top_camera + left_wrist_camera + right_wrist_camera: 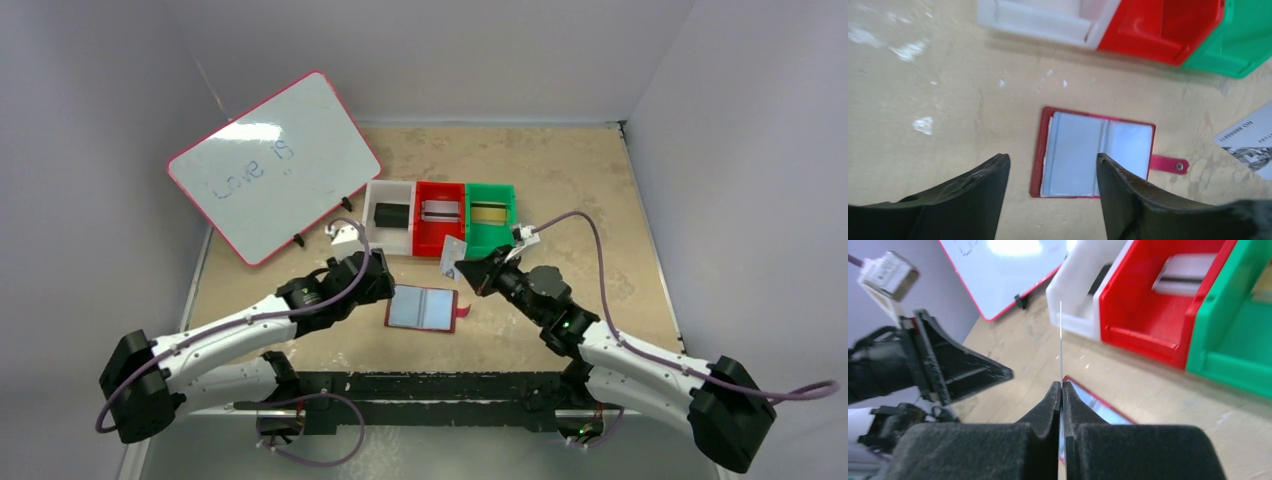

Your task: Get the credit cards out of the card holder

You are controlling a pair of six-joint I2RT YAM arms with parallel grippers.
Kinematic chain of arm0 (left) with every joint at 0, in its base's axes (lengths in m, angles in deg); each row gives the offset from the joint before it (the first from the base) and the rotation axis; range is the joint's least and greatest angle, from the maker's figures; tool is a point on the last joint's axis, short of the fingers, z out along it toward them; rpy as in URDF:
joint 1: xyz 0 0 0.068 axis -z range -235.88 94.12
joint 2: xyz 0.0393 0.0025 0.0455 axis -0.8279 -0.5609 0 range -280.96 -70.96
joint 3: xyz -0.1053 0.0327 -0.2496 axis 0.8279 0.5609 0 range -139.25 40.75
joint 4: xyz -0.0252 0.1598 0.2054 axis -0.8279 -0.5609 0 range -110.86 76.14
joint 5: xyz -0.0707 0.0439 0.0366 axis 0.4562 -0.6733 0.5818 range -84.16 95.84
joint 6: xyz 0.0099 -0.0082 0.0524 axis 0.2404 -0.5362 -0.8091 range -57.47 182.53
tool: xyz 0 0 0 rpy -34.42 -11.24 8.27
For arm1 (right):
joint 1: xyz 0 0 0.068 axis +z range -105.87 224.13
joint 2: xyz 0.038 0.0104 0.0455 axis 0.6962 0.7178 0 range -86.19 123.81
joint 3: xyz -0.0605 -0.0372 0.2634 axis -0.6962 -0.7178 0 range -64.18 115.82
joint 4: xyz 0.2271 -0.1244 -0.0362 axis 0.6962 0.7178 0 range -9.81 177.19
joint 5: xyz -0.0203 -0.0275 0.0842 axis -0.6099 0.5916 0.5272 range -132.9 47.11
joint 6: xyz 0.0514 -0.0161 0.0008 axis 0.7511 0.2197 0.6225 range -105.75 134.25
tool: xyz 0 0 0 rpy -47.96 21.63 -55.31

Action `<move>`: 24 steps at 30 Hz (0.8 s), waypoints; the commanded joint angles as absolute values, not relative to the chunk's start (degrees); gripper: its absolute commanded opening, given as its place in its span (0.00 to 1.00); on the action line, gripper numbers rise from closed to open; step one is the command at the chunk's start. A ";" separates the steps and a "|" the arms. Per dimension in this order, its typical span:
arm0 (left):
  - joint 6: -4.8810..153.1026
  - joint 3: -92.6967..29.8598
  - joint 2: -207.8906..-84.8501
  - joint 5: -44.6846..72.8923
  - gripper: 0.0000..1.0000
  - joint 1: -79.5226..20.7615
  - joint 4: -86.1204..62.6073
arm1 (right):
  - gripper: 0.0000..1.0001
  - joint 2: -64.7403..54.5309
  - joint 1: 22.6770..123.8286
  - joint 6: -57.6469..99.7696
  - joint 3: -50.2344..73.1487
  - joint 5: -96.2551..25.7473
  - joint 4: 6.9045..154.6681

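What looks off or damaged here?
Nothing stands out. The card holder lies open and flat, the right claw pinches one card cleanly, and the three bins sit in a row. Only pale scuffs mark the tabletop.

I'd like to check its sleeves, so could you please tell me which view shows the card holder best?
The left wrist view: the card holder lies open, large, both sleeves and snap tab visible. The top view shows it small; the right wrist view catches only one corner.
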State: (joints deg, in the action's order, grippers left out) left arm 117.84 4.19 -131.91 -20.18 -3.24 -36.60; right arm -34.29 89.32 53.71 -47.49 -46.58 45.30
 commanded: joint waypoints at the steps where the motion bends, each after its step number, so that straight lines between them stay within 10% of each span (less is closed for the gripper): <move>1: 115.79 -2.06 -125.96 -35.44 0.69 -3.28 -46.49 | 0.00 -39.91 89.04 35.34 -46.02 -53.63 45.51; 10: 111.55 -12.82 -129.91 -55.41 0.78 -6.30 -58.86 | 0.00 -35.33 89.03 8.45 -38.00 -53.29 49.32; 16: 103.03 -9.00 -125.02 -39.41 0.80 -28.03 -53.03 | 0.00 -24.40 89.04 0.25 -30.15 -55.13 53.73; 24: 103.23 -7.37 -123.44 -36.57 0.80 -30.12 -52.39 | 0.00 -13.60 89.04 -12.21 -22.06 -57.66 57.65</move>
State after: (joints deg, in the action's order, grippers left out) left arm 104.73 -7.13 -122.78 -39.70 -29.79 -53.67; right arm -16.60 89.12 -3.23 -26.77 -54.25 56.84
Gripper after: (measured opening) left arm 0.802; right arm 0.007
